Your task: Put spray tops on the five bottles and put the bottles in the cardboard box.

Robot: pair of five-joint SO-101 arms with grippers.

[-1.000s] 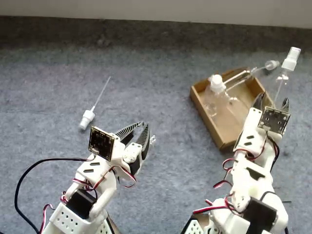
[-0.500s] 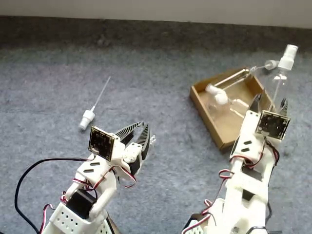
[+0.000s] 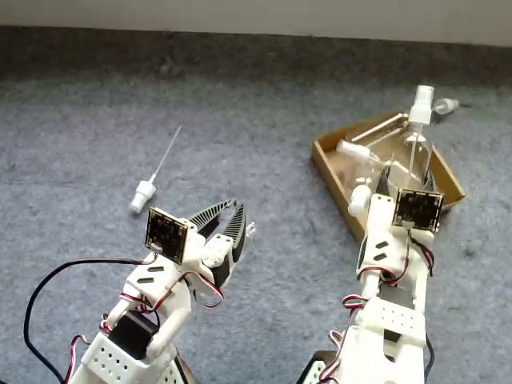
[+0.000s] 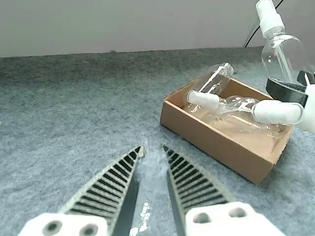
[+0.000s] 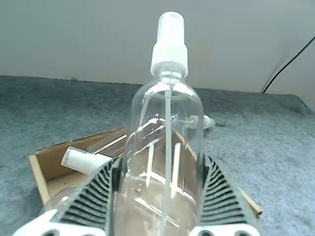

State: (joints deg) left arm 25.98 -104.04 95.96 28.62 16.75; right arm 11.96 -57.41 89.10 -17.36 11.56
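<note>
A clear bottle (image 3: 415, 142) with a white spray top stands upright over the cardboard box (image 3: 330, 170), and my right gripper (image 3: 408, 178) is shut on its body. The right wrist view has the bottle (image 5: 165, 118) between my fingers (image 5: 91, 194) above the box (image 5: 40, 169). Clear bottles (image 3: 358, 157) with white tops lie inside the box. Another loose spray top lies on the carpet just beyond the box. A loose spray top (image 3: 143, 194) with a long tube rests on the carpet at the left. My left gripper (image 3: 230, 226) stands shut and holds nothing, right of that top.
Grey carpet covers the table, with a dark strip along the far edge. In the left wrist view the box (image 4: 216, 142) sits ahead of my left gripper (image 4: 151, 153). A black cable (image 3: 48, 280) trails from the left arm's base.
My right arm has carried the bottle leftward, from beside the box's right edge to over the box. The box has not turned. The left arm has stayed still.
</note>
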